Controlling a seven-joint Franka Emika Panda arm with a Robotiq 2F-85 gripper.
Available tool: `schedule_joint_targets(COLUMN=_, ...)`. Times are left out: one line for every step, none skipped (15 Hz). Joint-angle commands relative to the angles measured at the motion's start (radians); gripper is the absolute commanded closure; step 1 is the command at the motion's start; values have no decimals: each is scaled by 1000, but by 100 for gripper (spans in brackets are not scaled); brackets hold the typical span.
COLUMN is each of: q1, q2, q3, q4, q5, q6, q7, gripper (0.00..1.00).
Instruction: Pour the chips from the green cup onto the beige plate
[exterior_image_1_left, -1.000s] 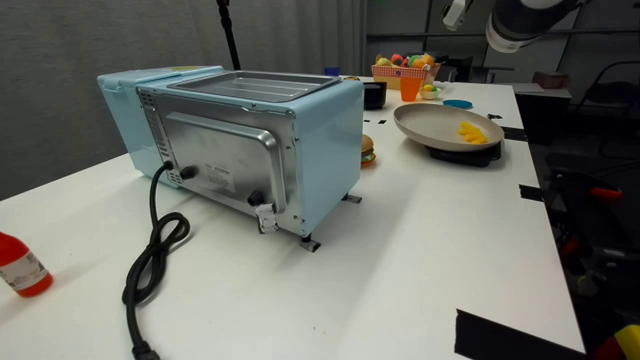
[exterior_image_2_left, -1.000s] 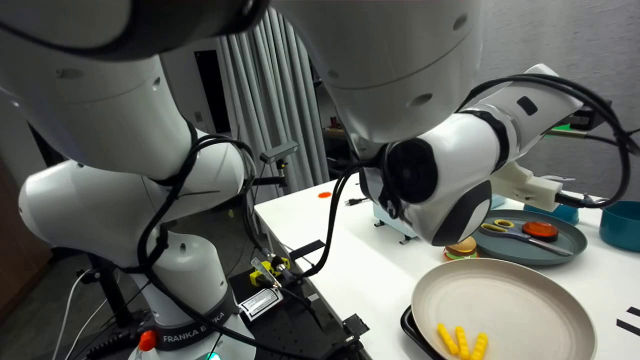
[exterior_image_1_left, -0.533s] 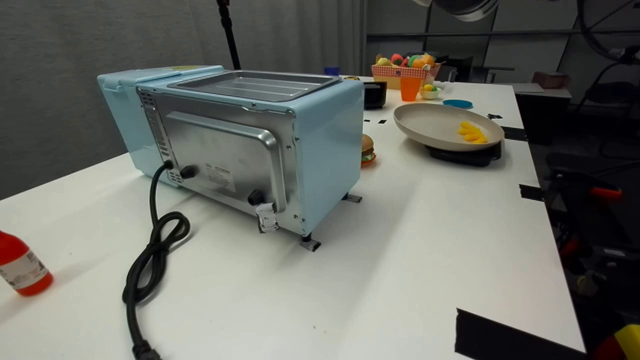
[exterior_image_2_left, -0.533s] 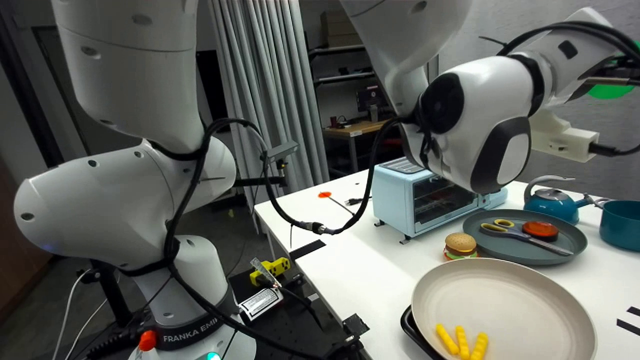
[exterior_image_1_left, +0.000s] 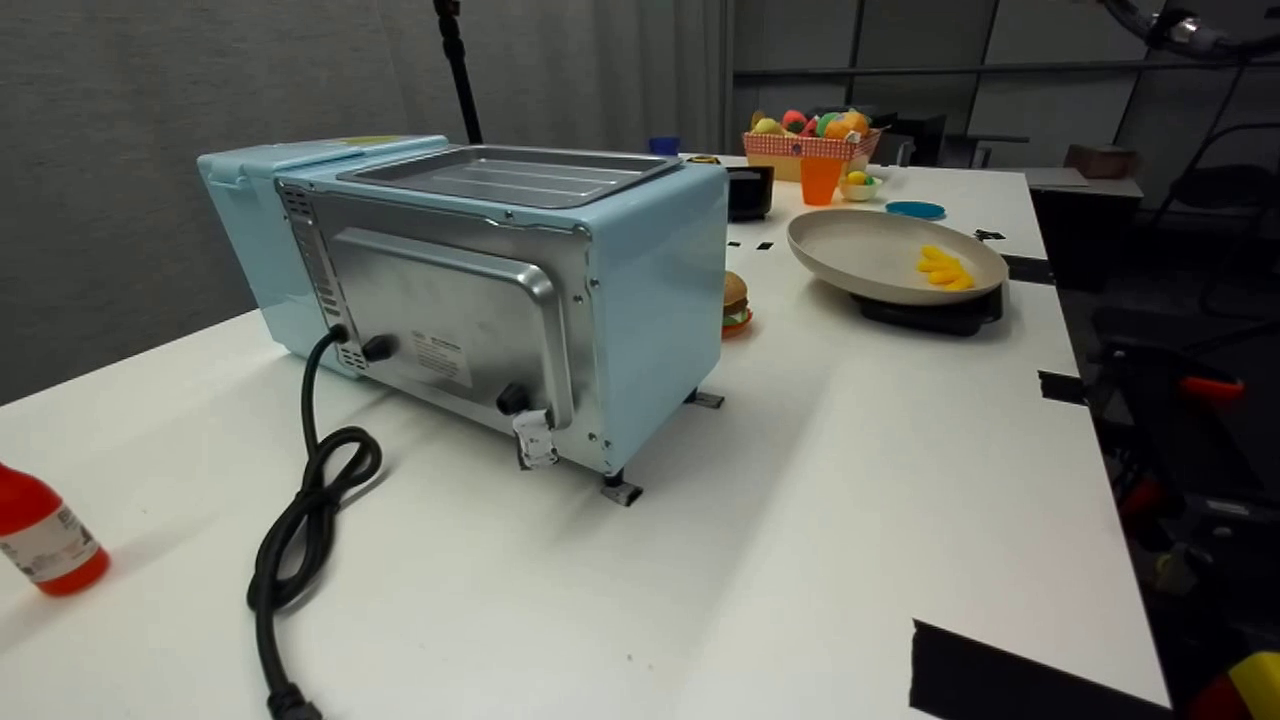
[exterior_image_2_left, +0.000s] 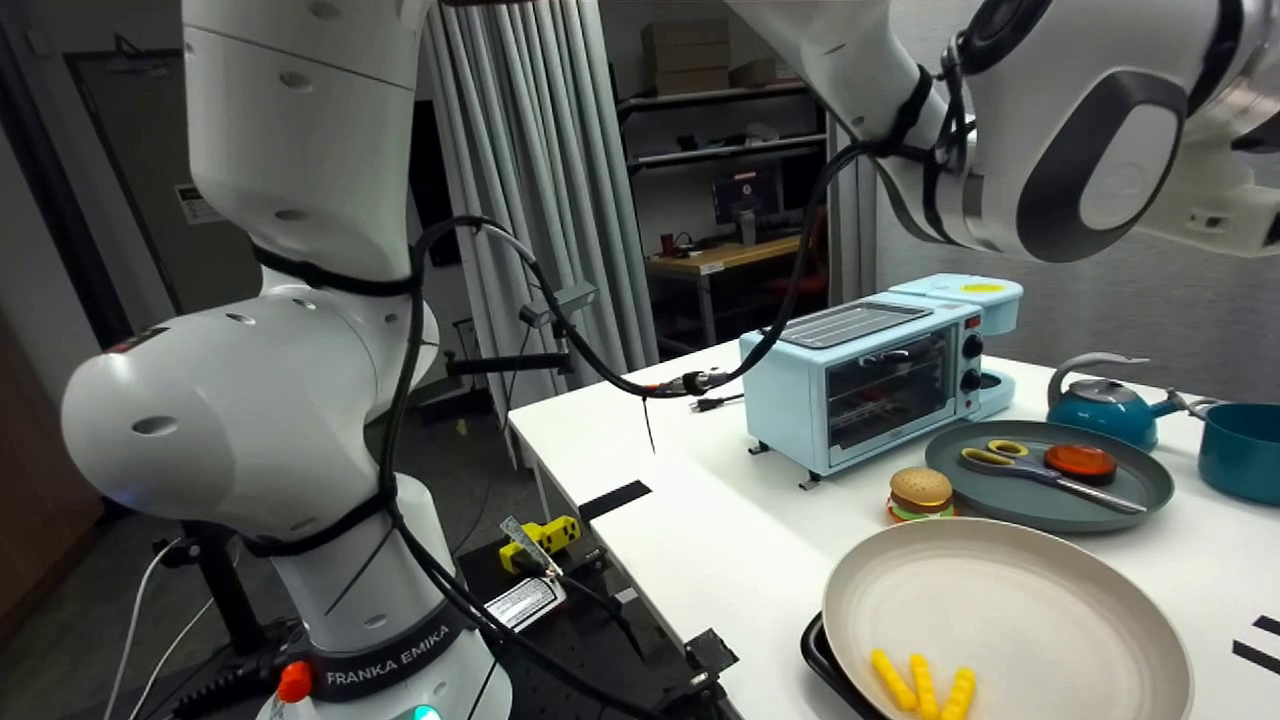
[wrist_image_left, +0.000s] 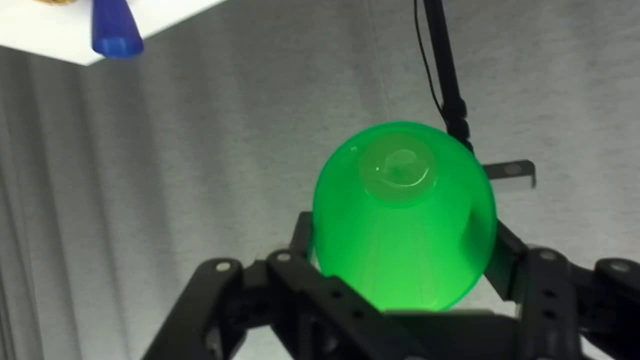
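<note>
The chips (exterior_image_2_left: 925, 685) are bright yellow pieces on the near part of the beige plate (exterior_image_2_left: 1020, 610). Both show also in an exterior view, the chips (exterior_image_1_left: 943, 268) towards one side of the plate (exterior_image_1_left: 850, 250). The plate rests tilted on a black base. In the wrist view my gripper (wrist_image_left: 404, 240) is shut on the green cup (wrist_image_left: 400, 235), one finger on each side. I look into the cup's open mouth and see no chips inside. Gripper and cup are out of view in both exterior views; much of the arm shows in one, its wrist raised at the upper right.
A light blue toaster oven (exterior_image_2_left: 860, 370), a toy burger (exterior_image_2_left: 921, 494) and a grey plate (exterior_image_2_left: 1040, 510) with scissors stand near the beige plate. A teal kettle (exterior_image_2_left: 1105, 410) and pot (exterior_image_2_left: 1240, 450) are at the right. An orange cup (exterior_image_1_left: 821, 180) stands behind the plate.
The arm has risen and moved away from above the plate, towards the right in an exterior view. The green cup has left that view with it. Chips and plate stay in place.
</note>
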Motion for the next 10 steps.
schedule_joint_targets(q1=142, q2=6, q3=-182, q4=93, q5=94, q6=-260, q7=7, gripper=47)
schedule_joint_targets(q1=171, q2=10, q3=-226, q4=110, q5=112, q6=-335, q7=3, gripper=47)
schedule_joint_targets(q1=215, q2=15, q3=-286, q4=121, q5=131, q6=-404, q7=3, gripper=47)
schedule_joint_targets(q1=260, q2=20, q3=-354, q4=133, q5=118, q6=-473, q7=35, gripper=47)
schedule_joint_targets(q1=296, q2=27, q3=-408, q4=142, q5=92, q6=-542, q7=68, gripper=47)
schedule_joint_targets(q1=331, q2=35, q3=-461, q4=149, q5=64, q6=-606, q7=109, gripper=47)
schedule_joint_targets(q1=356, q2=41, q3=-497, q4=155, q5=43, q6=-672, q7=142, gripper=47)
schedule_joint_targets(q1=375, q2=48, q3=-524, q4=159, q5=26, q6=-737, q7=171, gripper=47)
schedule_joint_targets(q1=390, q2=53, q3=-543, q4=165, q5=11, q6=-805, q7=198, gripper=47)
schedule_joint_targets(q1=403, q2=61, q3=-557, q4=171, q5=24, q6=-866, q7=194, gripper=47)
